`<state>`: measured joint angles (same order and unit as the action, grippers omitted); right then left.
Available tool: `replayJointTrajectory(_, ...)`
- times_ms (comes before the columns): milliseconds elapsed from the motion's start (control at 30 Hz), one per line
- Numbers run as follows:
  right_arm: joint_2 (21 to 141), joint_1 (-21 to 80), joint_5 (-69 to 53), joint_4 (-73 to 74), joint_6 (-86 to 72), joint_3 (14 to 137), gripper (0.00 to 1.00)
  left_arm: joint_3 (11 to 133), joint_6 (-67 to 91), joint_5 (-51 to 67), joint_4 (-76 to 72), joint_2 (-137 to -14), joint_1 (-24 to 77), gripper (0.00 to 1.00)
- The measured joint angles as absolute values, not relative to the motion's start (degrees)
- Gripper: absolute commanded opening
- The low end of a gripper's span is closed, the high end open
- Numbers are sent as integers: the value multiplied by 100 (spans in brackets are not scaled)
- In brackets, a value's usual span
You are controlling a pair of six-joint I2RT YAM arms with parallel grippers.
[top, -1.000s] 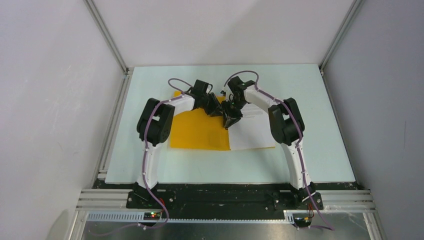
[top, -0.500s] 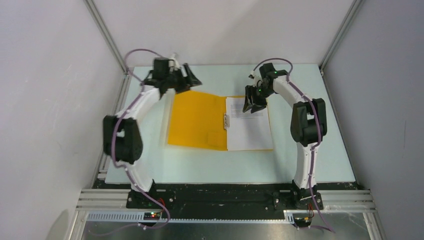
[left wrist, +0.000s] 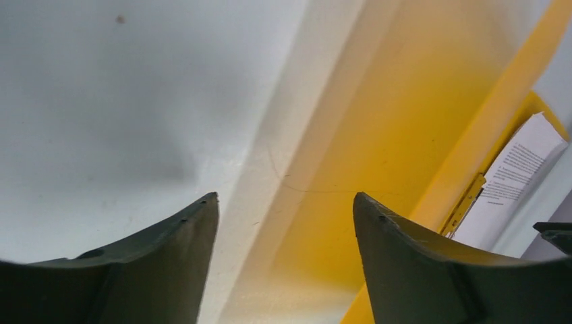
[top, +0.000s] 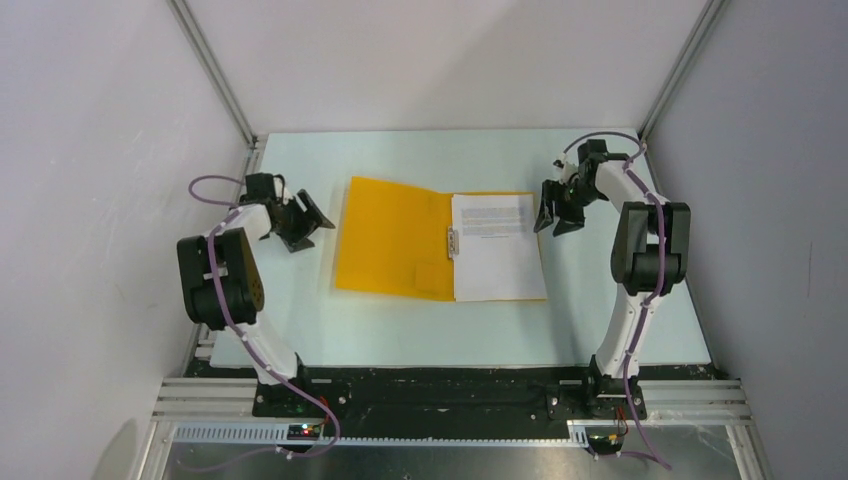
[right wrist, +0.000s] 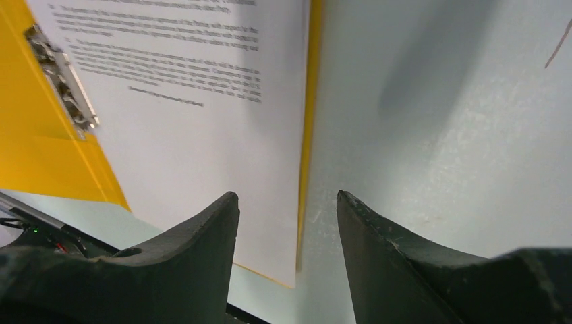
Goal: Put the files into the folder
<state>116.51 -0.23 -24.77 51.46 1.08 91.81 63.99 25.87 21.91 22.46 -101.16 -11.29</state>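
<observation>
The orange-yellow folder point(top: 392, 238) lies open on the table, its left cover a little raised. The white printed files point(top: 497, 247) lie on its right half, beside a metal clip point(top: 452, 242) at the fold. My left gripper point(top: 312, 220) is open and empty, just left of the folder's left edge. My right gripper point(top: 556, 212) is open and empty, just right of the files' upper right corner. The left wrist view shows the folder point(left wrist: 378, 155) and files point(left wrist: 512, 182) ahead. The right wrist view shows the files point(right wrist: 195, 135), the clip point(right wrist: 64, 81) and the folder's thin right edge point(right wrist: 307, 155) between my fingers.
The pale table point(top: 620, 310) ends at metal rails on the left point(top: 225, 260) and at white walls behind and at both sides. Purple cables loop over both arms.
Both grippers have drawn away from the folder's middle, the left to the left edge, the right to the right. The folder now lies open with the files uncovered.
</observation>
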Motion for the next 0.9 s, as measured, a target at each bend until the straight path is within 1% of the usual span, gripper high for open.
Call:
replayJointTrajectory(133,11762,-30,-2383,5111,242,9019,58,6348,2635,2451,2147,-10394,-1247,72)
replayJointTrajectory(233,11981,16,-2412,5076,342,9017,58,6399,2639,3107,2047,-10680,-1181,73)
replayJointTrajectory(367,12202,58,-2563,5157,438,9111,59,6729,2624,4064,1955,-10984,-821,76)
replayJointTrajectory(500,12361,69,-2703,5223,515,9341,60,7024,2532,4976,1881,-10960,-377,78)
replayJointTrajectory(600,12477,67,-2821,5256,541,9500,63,7183,2375,5476,1828,-10807,-115,79)
replayJointTrajectory(700,12560,56,-2987,5282,537,9627,66,7422,2239,5690,1831,-10648,200,79)
replayJointTrajectory(800,12617,-3,-3192,5277,462,9699,67,7784,2147,5719,1802,-10643,607,79)
replayJointTrajectory(900,12665,-150,-3498,5238,320,9690,68,8243,2086,5638,1772,-10739,1238,78)
